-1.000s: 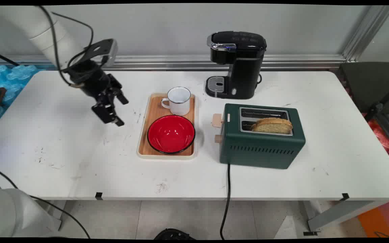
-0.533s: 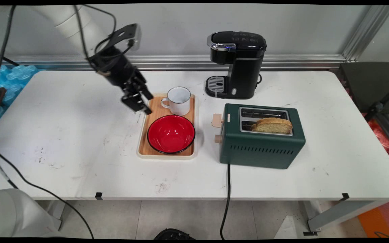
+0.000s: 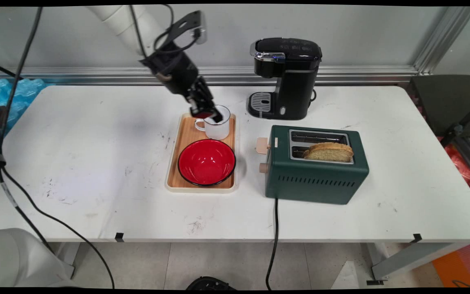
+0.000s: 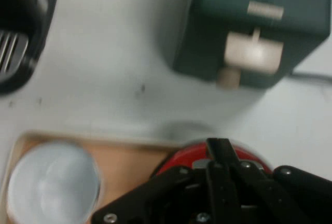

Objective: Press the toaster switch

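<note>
Hovering with jaws pressed together above the white mug (image 3: pixel 217 122) at the tray's (image 3: pixel 186 134) far edge.

Setting: probably a robotics lab staged as a kitchen. White table (image 3: pixel 96 171) stood against a plain wall with aluminium framing (image 3: pixel 439 36); coffee machine (image 3: pixel 286 77) at its far edge, toaster (image 3: pixel 316 169) and wooden tray (image 3: pixel 184 139) mid-table; cables hung loose.
</note>
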Robot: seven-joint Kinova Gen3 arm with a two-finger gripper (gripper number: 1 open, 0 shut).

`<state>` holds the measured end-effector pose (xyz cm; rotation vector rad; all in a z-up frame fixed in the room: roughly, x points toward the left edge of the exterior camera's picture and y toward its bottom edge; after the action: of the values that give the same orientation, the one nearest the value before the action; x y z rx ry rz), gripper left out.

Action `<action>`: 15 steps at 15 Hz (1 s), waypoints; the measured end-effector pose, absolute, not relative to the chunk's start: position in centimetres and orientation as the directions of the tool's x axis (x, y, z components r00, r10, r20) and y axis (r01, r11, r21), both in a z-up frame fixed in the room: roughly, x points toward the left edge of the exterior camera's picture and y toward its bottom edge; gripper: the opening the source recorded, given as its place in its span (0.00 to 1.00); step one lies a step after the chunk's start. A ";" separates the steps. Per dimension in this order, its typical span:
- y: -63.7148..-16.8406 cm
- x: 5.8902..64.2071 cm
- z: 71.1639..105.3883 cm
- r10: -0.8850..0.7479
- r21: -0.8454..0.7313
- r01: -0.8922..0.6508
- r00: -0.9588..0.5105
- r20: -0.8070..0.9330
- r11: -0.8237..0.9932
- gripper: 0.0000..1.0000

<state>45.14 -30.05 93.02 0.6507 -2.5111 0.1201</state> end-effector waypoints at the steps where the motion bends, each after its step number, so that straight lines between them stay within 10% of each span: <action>1: -30.2 44.2 93.2 -0.423 0.050 -0.472 -0.733 0.532 0.880 0.00; 15: -30.6 36.1 91.9 -0.379 0.045 -0.434 -0.729 0.570 0.900 0.00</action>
<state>36.13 -30.58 91.93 0.5822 -2.4700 0.1214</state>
